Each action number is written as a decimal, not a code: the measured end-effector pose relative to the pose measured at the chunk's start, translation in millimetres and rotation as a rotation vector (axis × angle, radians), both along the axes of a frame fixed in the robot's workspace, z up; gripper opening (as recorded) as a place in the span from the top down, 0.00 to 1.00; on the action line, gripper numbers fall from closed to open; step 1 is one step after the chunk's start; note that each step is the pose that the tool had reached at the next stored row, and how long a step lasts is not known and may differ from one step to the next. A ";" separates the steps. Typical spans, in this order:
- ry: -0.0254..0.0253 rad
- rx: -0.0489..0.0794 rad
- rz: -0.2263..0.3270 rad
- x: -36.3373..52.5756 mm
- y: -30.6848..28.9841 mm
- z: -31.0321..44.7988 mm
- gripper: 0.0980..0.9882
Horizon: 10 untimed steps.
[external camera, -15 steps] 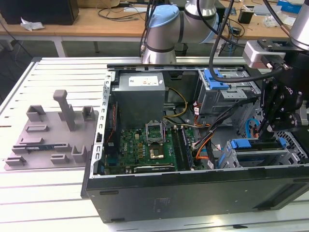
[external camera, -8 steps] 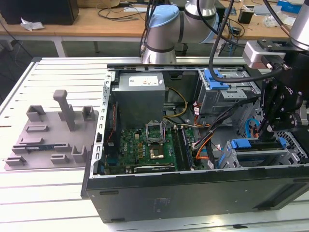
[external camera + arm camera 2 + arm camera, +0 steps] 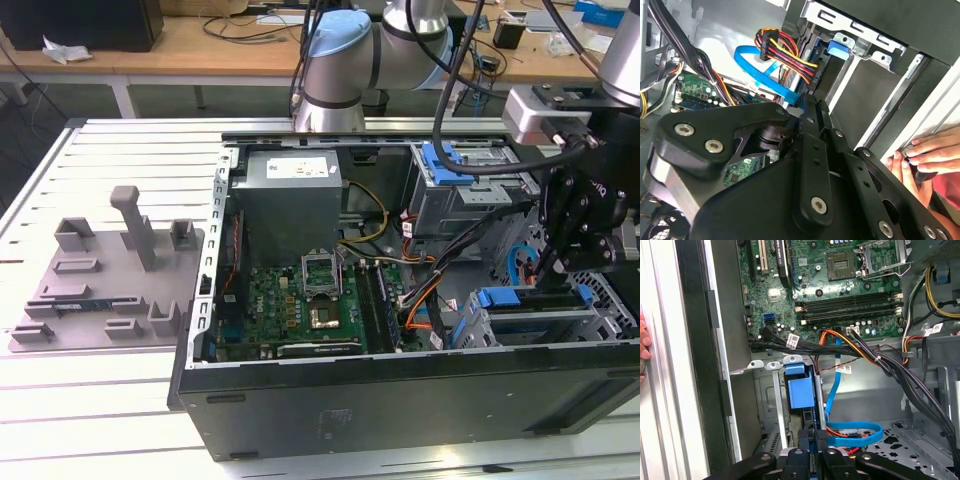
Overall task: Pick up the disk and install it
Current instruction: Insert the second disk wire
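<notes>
The disk (image 3: 801, 391) stands on edge in a slot of the grey drive cage (image 3: 771, 405) at the case's front corner; mostly its blue carrier frame shows. In the first wrist view my gripper (image 3: 812, 434) sits right over it, the two black fingers (image 3: 804, 440) close together with the carrier's blue edge between them. In the exterior view the gripper (image 3: 553, 283) reaches down onto the blue frame of the disk (image 3: 520, 297) at that view's right. In the second wrist view the gripper's black body (image 3: 790, 165) hides most of the disk.
A second drive cage (image 3: 470, 185) carries a separate blue bracket (image 3: 445, 160). Blue and orange cables (image 3: 852, 432) lie beside the slot. The motherboard (image 3: 300, 300) fills the case's middle. A person's hands are beyond the case rim. A grey fixture (image 3: 105, 270) lies at the exterior view's left.
</notes>
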<state>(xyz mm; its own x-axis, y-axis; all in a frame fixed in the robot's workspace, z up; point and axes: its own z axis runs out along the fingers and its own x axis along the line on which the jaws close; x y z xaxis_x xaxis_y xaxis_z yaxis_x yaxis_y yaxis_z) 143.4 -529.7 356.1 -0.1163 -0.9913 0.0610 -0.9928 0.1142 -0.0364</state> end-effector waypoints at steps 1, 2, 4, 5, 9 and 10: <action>0.0000 0.000 0.005 0.0 0.1 -0.2 0.93; 0.0000 0.001 0.011 0.0 0.2 -0.4 0.93; 0.0000 0.001 0.032 0.0 0.7 -0.7 0.93; 0.0000 0.001 0.039 0.0 0.9 -0.8 0.93; 0.0000 0.002 0.069 0.0 1.9 -1.2 0.93; 0.0000 0.002 0.076 0.0 2.1 -1.3 0.93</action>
<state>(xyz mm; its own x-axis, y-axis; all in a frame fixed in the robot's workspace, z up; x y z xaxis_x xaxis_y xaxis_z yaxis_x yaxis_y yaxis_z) 143.4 -527.6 354.8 -0.0410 -0.9974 0.0592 -0.9986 0.0389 -0.0362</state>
